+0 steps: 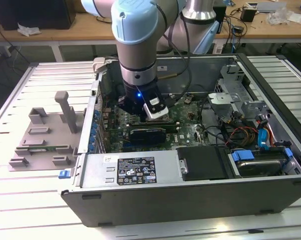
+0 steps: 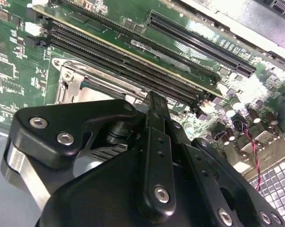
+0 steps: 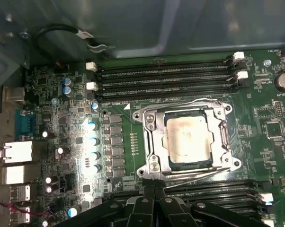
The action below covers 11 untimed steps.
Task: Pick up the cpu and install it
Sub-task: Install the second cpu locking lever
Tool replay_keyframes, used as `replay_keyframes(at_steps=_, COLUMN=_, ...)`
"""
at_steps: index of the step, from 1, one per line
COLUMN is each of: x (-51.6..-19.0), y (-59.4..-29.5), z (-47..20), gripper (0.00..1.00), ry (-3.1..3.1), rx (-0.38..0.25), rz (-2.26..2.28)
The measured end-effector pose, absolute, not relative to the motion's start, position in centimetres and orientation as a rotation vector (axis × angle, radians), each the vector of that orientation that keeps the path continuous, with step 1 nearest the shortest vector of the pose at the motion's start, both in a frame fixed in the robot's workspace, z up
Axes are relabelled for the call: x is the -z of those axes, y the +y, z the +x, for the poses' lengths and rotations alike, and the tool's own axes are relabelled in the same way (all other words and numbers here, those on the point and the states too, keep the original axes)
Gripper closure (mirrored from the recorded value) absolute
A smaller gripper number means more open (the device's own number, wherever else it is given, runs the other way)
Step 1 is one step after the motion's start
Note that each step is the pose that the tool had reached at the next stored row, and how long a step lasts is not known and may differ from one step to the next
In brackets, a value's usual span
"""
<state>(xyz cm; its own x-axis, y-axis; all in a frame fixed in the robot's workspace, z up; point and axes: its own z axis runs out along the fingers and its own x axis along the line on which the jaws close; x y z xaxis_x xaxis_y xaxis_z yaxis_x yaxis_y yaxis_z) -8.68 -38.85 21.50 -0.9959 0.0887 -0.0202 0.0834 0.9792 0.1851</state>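
The computer case (image 1: 190, 150) lies open on a table (image 1: 20, 200) of pale ribbed slats, with a grey plastic tray (image 1: 45, 135) beside it at the exterior view's left and a cluttered wooden workbench (image 1: 90, 25) behind. The gripper (image 2: 154, 101) hangs low over the green motherboard (image 3: 62, 123), its fingers (image 2: 154, 142) pressed together on nothing. The cpu (image 3: 187, 139) sits in its metal-rimmed socket (image 3: 152, 142), between the memory slots (image 3: 166, 75), in the first wrist view.
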Motion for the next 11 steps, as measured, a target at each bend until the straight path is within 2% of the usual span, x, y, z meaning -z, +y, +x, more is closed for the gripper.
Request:
replay_keyframes(at_steps=2, x=-21.4, y=-39.0, z=-8.7, gripper=0.89, ry=3.095, rx=-0.316, rz=0.133)
replay_keyframes(at_steps=9, x=-20.3, y=-39.4, z=-8.7, gripper=0.89, ry=3.093, rx=-0.348, rz=0.133)
replay_keyframes(at_steps=11, x=-20.0, y=-39.4, z=-8.7, gripper=0.89, ry=3.090, rx=-0.381, rz=0.134)
